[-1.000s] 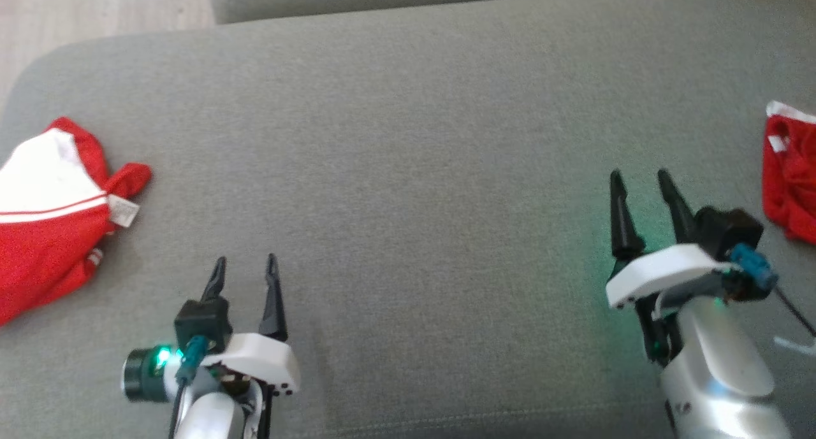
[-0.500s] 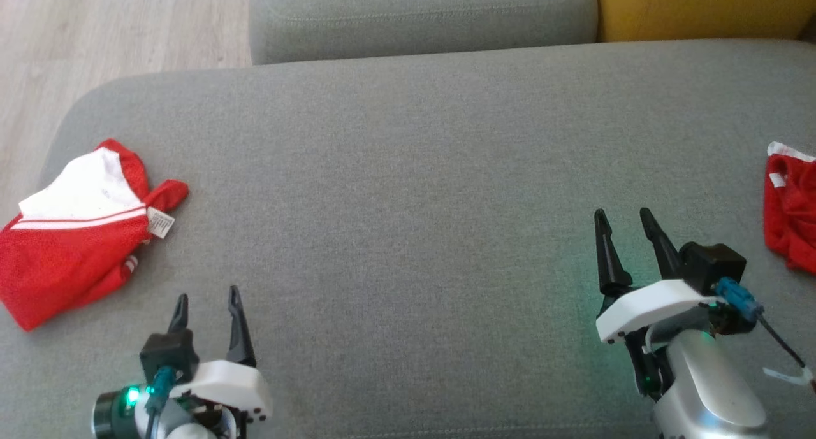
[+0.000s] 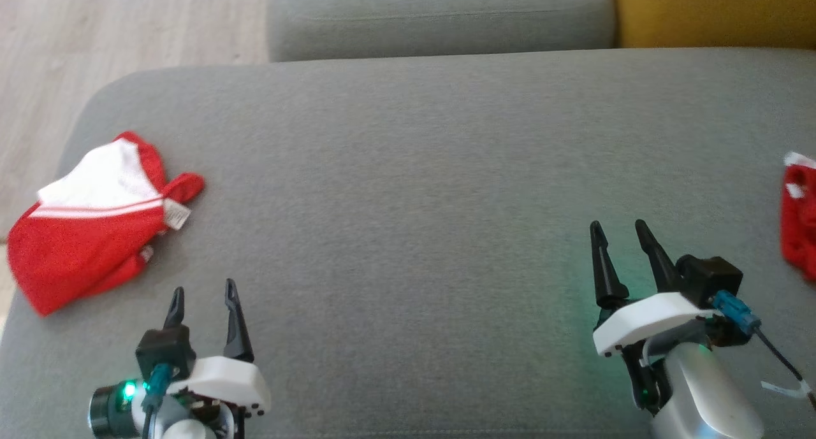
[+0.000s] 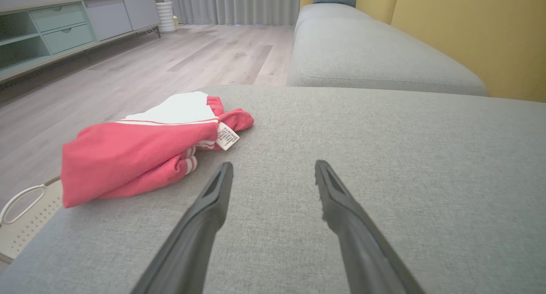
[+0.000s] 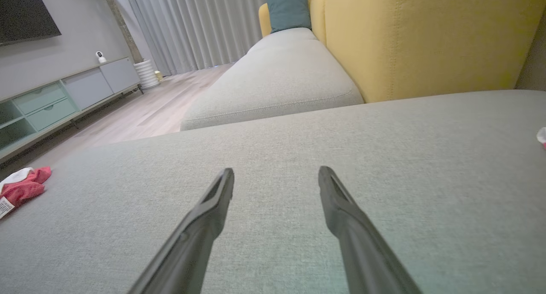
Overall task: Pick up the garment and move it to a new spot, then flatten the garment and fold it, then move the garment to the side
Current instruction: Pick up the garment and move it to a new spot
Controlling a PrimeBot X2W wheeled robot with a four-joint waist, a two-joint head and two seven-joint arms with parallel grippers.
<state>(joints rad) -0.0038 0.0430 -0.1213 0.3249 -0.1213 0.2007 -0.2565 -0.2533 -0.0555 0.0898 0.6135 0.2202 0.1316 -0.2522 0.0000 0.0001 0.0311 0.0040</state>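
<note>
Left gripper (image 3: 203, 287) hovers low over the grey sofa cushion (image 3: 408, 190) with its two fingers spread wide and nothing between them. The right gripper (image 3: 617, 224) is in the same state, spread and empty, well apart from the left. A red-and-white garment (image 3: 89, 235) lies at about 10 o'clock from the left gripper, near it but not touching. It is bunched into a rough bundle, with a white label (image 3: 177, 215) at its right edge, and it sits close to the cushion's rounded left end, next to the floor (image 3: 127, 25). A second red garment (image 3: 800, 232) lies at about 3 o'clock from the right gripper and is cut off by the edge of the head view. The views do not settle which of the two is to be handled next, and neither is held.

Hazards, as judgement:
- The left bundle sits near the cushion edge, so a drag toward 9 o'clock could push it onto the floor.
- A shallow pinch may catch only the top layer and let the rest unroll.
- A descent that is too deep would drive the fingertips into the upholstery and snag it.
- The right garment is only partly in view, so a reach for it rests on a poor estimate of its outline.
</note>
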